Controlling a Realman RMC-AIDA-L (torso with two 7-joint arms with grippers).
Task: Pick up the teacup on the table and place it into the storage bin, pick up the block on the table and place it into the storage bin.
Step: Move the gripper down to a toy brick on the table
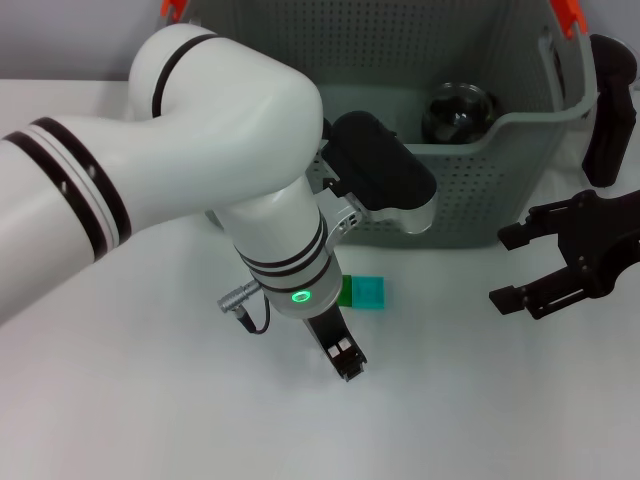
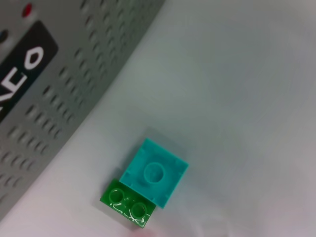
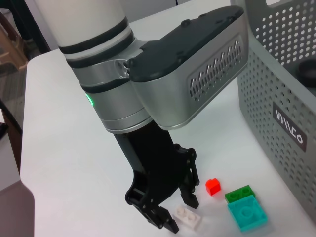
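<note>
The left hand (image 3: 173, 210), fingers parted and empty, is down at the table around a small white (image 3: 188, 217) brick, with a red brick beside it, left of the joined turquoise-and-green plastic block (image 1: 364, 292), which lies on the white tabletop (image 1: 150, 400) near the grey-green perforated storage bin (image 1: 480, 190) holding a dark round teacup (image 1: 460, 112), while the right hand (image 1: 512, 267) waits open and empty at the right.

The left arm (image 1: 200, 130) is glossy white and rounded, ringed by paired black bands near each joint. Its wrist section is silver-grey with a green ring light at 6 o'clock and a small metal plug trailing a black cable at 8 o'clock. A black camera housing (image 1: 385, 165) with a grey vented side panel sits at its 2 o'clock. The left tool (image 3: 163, 210) is matte black, with angular linked fingers. The right tool (image 1: 525, 265) is also matte black and angular, with flat blocky fingertips.
</note>
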